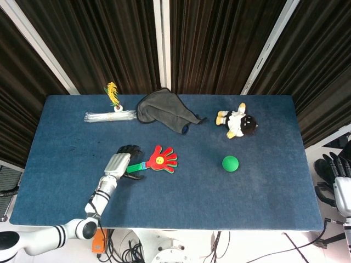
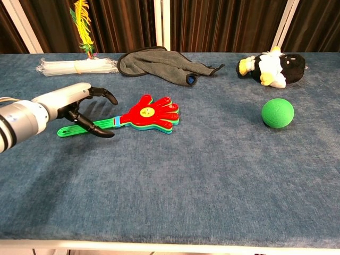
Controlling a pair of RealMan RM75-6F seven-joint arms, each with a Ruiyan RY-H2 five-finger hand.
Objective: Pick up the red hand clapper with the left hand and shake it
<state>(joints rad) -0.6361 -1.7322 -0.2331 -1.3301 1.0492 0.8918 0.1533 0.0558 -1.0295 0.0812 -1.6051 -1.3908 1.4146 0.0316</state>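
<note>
The red hand clapper lies flat on the blue table, its green handle pointing left. My left hand hovers over the handle. Its fingers arch over the far side and the thumb reaches along the near side. The fingers are still apart and the clapper rests on the table. My right hand hangs off the table's right edge with fingers spread, holding nothing. The chest view does not show it.
A green ball sits right of the clapper. A plush toy, a grey cloth and a bundle of clear sticks with a yellow feather line the back.
</note>
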